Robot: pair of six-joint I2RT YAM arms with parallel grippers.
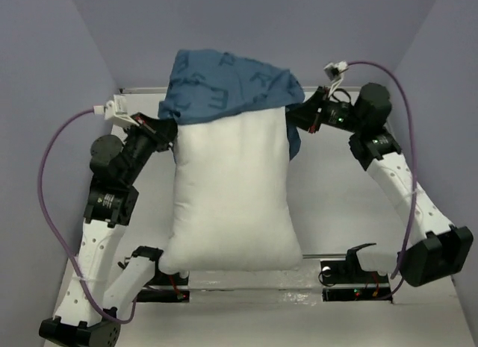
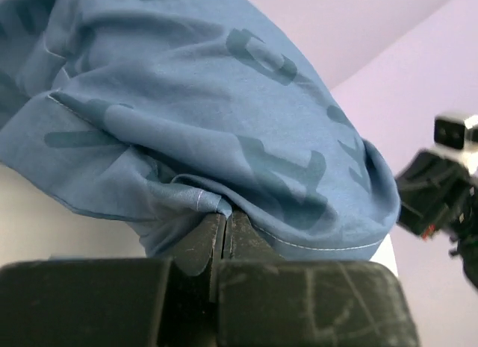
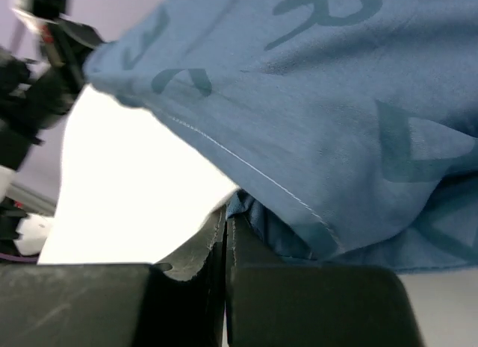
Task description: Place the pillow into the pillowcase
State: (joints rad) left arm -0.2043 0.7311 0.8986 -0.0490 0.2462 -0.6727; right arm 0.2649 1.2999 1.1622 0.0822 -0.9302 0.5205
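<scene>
The white pillow (image 1: 231,198) is held up in the air above the table, between the two arms. The dark blue pillowcase (image 1: 231,86) is draped over its far end and covers about the top quarter. My left gripper (image 1: 170,129) sits at the case's left edge. In the left wrist view it (image 2: 225,214) is shut, with a fold of the pillowcase (image 2: 209,101) pinched at its tips. My right gripper (image 1: 293,117) is at the case's right edge. The right wrist view shows it (image 3: 227,213) shut on the pillowcase hem (image 3: 336,101), with the pillow (image 3: 134,190) just beside it.
Purple walls close in the white table (image 1: 336,190) on the left, right and far sides. Black mounts (image 1: 351,269) stand along the near edge. A purple cable (image 1: 45,183) loops out from each arm. The other arm shows in each wrist view (image 2: 441,190) (image 3: 37,78).
</scene>
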